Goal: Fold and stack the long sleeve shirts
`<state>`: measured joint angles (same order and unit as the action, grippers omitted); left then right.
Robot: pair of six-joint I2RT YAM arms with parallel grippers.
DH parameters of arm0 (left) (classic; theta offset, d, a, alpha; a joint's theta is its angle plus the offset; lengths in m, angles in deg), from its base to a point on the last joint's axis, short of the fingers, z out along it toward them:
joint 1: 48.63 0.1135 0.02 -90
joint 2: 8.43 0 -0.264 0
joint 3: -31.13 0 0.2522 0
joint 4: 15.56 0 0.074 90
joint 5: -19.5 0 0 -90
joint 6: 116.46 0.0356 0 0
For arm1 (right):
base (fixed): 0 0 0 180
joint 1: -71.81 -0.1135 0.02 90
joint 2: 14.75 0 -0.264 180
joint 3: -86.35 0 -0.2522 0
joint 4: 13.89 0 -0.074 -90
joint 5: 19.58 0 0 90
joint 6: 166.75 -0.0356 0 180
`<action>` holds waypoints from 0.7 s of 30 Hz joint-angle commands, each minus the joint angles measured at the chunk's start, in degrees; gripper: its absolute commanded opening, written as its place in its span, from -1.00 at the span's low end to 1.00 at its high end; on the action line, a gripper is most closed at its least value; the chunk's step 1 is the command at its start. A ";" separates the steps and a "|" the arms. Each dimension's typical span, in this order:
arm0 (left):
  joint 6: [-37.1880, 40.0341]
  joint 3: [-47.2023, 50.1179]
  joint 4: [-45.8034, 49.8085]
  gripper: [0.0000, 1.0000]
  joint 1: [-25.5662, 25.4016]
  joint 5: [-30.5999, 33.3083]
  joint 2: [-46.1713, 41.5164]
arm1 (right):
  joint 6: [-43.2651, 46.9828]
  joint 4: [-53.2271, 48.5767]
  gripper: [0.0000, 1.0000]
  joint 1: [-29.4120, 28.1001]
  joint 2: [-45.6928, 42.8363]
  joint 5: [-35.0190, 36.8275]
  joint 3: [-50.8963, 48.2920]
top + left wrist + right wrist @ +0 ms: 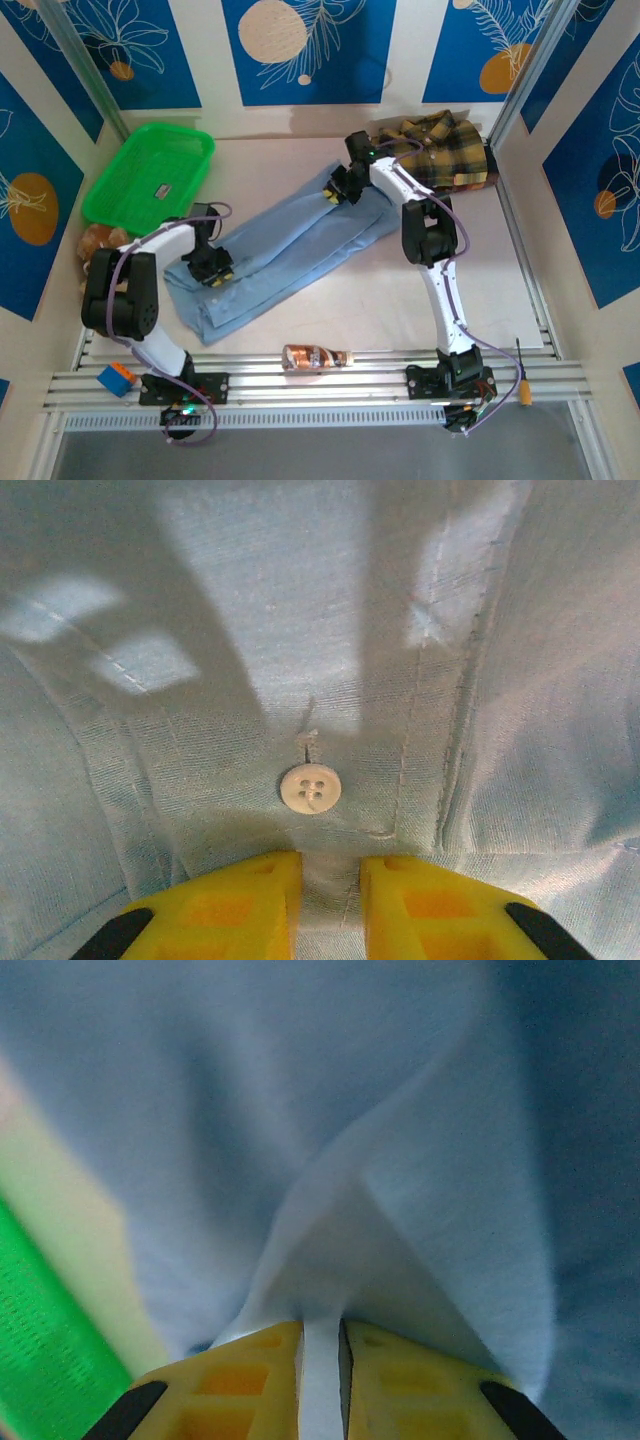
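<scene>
Now: only the right arm pinches the blue shirt [290,250]; it is already folded lengthwise, as far as I can judge.
Blue shirt spot: long narrow strip lying slantwise mid counter [330,320], between the green basket [150,170] and the plaid shirt [445,150].
Plaid shirt: bunched in the far right corner, just past the blue one's far end.
Left fingers [225,910]: part open, button-strip cloth lying flat beneath them just below a white button [310,787]; near end of the strip.
Right fingers [230,1380]: nearly closed on a thin fold that tents up from the tips; far end.
Handling: looks light, thin and limp; likely sags between grips, stiffer only at seams.
Where to hold: probably seams or the button strip, both ends together, kept taut.
Surface: pale, smooth; cloth should slide easily.
Room: blue leaf-print wall panels [300,45] around; small brown bottle [315,356] by the front rails, near the shirt.
</scene>
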<state>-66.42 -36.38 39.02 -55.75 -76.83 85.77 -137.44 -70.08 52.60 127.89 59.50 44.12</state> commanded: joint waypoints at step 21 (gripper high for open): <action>0.69 -6.27 -0.43 -0.26 1.67 -5.12 -11.06 | 7.82 -3.95 -0.28 6.62 -18.66 6.39 -13.54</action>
<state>-66.44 -39.29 39.26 -54.74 -79.78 75.91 -131.62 -75.22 58.88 116.05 65.89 31.42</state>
